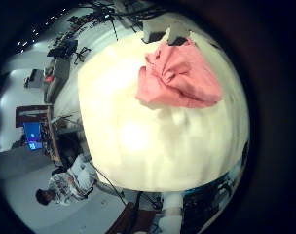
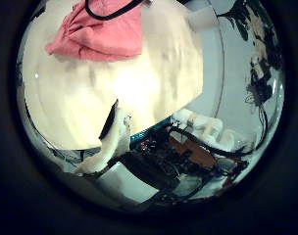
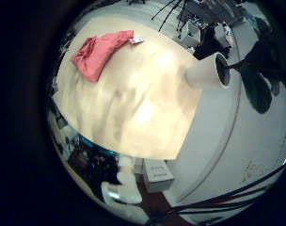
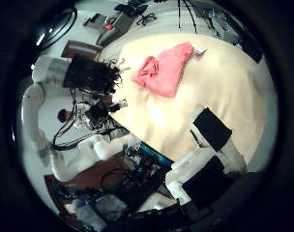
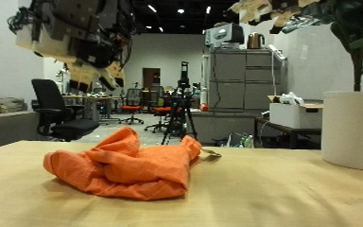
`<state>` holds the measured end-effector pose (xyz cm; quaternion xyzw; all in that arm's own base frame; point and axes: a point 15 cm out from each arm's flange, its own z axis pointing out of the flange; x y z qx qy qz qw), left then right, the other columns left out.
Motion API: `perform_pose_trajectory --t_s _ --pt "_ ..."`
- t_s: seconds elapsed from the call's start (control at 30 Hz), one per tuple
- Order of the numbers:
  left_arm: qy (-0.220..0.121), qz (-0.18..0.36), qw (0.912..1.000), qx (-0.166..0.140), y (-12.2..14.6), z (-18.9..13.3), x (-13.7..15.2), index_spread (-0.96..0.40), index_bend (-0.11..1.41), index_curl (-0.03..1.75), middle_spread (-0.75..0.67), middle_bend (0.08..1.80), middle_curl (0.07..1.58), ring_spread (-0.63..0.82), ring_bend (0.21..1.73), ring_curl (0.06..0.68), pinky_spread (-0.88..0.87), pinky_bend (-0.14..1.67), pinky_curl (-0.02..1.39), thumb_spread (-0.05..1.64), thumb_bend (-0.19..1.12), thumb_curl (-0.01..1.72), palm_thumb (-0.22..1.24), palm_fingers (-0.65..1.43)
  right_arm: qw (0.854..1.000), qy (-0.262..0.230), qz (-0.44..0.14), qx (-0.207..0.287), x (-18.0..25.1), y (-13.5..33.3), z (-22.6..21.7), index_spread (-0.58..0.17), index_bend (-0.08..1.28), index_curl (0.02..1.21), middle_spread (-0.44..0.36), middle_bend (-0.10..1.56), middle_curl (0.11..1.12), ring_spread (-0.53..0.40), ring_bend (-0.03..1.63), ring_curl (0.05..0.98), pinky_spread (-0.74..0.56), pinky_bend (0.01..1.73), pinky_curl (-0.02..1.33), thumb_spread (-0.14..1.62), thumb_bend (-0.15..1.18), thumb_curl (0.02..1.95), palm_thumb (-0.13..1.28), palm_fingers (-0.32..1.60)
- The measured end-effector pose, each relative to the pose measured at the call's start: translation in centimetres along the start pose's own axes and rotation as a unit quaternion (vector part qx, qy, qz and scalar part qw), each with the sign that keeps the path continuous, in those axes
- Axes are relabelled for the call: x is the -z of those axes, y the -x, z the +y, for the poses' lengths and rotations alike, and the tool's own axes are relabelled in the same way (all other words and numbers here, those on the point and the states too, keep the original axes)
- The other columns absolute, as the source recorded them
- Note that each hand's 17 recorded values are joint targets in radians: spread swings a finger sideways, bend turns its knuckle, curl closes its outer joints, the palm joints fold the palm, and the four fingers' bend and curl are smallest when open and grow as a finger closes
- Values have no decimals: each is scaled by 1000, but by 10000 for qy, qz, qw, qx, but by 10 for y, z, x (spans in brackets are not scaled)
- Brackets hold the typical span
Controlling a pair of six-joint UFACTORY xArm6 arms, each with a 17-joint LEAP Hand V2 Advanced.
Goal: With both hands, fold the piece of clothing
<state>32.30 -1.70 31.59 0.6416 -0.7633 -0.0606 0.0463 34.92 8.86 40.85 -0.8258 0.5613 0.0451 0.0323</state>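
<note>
Crumpled orange clothing (image 5: 125, 167) lay unfolded on the surface (image 5: 295, 194), well below the raised, empty-looking left hand (image 5: 81, 38); folding seemingly remained.

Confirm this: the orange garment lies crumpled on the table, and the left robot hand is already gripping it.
Not quite. The orange garment does lie crumpled on the table, but the left robot hand is not gripping it; the outside view shows that hand raised well above the cloth, touching nothing.
</note>
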Motion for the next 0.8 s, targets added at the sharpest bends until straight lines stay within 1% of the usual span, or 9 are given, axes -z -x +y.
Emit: perform_pose_trajectory --t_s 0.13,0.23,0.33,0.43,0.57,0.8 --pt "-12 44 10000 46 -4 13 -3 158 158 291 294 192 303 507 425 222 475 290 316 1191 -18 307 503 -1 9996 264 -51 -70 -28 1 29 -409 178 312 -10 186 325 175 246 235 274 283 288 1324 -18 563 807 115" --pt "-7 40 10000 59 -7 14 -4 158 158 291 291 194 307 508 428 223 475 293 317 1186 -18 310 502 -1 9986 510 -104 -105 -50 0 41 -408 177 313 -13 185 322 175 241 236 278 276 292 1328 -15 531 790 118" --pt "86 42 9999 82 -9 15 -12 158 160 290 289 193 309 508 433 226 474 293 318 1183 -13 314 514 0 9971 736 -152 -136 -68 0 48 -408 176 313 -9 185 319 189 234 237 280 272 295 1331 -14 507 780 119" --pt "90 48 9998 182 -3 13 -22 158 161 291 284 195 312 507 434 225 474 291 317 1180 -16 316 519 3 9965 803 -167 -151 -77 -1 49 -408 177 314 2 184 317 198 230 239 281 267 299 1340 -11 485 777 121" --pt "76 85 9992 390 12 13 -32 157 164 292 272 196 317 500 433 225 466 285 317 1175 -15 321 533 14 9955 908 -189 -170 -85 -2 50 -407 177 314 8 183 313 218 233 244 282 257 301 1346 -8 464 782 124" --pt "119 141 9983 545 24 17 -38 157 159 292 255 195 324 492 437 226 458 280 318 1167 -16 324 549 31 9956 901 -194 -150 -84 -1 47 -407 180 316 18 184 308 234 215 245 289 250 307 1345 -8 434 798 118"
